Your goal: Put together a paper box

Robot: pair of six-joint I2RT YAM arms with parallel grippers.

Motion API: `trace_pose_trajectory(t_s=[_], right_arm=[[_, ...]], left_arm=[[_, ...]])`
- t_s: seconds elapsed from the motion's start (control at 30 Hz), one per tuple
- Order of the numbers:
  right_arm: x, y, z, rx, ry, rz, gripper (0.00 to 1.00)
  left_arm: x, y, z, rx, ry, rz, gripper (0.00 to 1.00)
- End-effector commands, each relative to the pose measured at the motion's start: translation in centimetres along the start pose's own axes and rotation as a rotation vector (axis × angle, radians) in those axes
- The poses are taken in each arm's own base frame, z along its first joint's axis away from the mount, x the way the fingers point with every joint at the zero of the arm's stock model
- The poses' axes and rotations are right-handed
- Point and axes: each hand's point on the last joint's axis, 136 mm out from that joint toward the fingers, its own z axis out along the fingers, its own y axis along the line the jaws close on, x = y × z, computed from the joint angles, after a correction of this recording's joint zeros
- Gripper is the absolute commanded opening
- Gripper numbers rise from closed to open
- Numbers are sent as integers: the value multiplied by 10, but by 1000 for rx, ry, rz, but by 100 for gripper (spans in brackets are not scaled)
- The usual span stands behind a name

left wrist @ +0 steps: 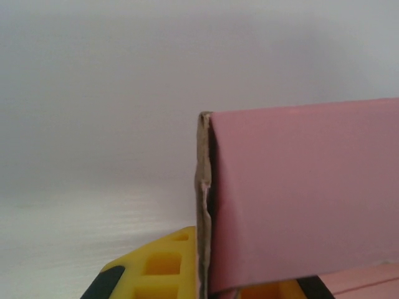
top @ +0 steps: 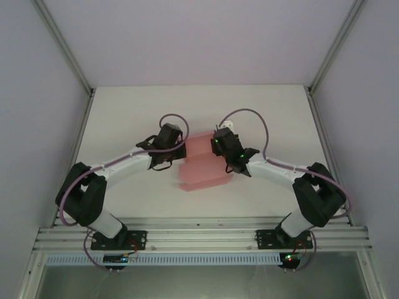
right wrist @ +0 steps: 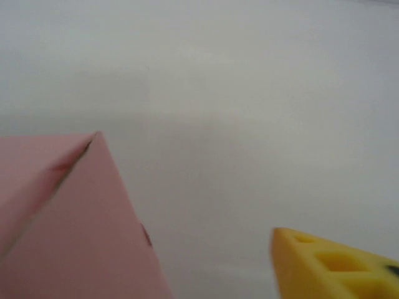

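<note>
While the left gripper (top: 182, 148) pinches the paper box (top: 202, 169), we note the right gripper (top: 216, 144) spread, not touching, the box just to its left.

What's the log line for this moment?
task: assemble paper box, partly folded | left gripper: shut on a box panel | right gripper: open, clear of the paper

No text, labels or numbers are readable.

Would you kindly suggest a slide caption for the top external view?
Left arm and right arm meet at the pink paper box.
</note>
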Motion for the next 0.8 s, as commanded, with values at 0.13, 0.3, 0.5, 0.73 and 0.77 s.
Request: trace_pose_trajectory(t_s=[0.13, 0.3, 0.5, 0.73, 0.77], right_arm=[[-26, 44, -48, -394, -145, -71, 99], [-45, 42, -91, -556, -232, 52, 99], [-37, -23, -104, -359, -178, 232, 99], [26, -110, -110, -48, 99, 371, 99], [33, -119, -111, -26, 122, 397, 99]], left_arm=[[-21, 7, -14, -57, -44, 1, 0], [-25, 10, -18, -100, -24, 78, 0], [-27, -6, -30, -11, 78, 352, 0], [-18, -23, -72, 31, 207, 932, 0], [-10, -27, -77, 67, 226, 1032, 0]])
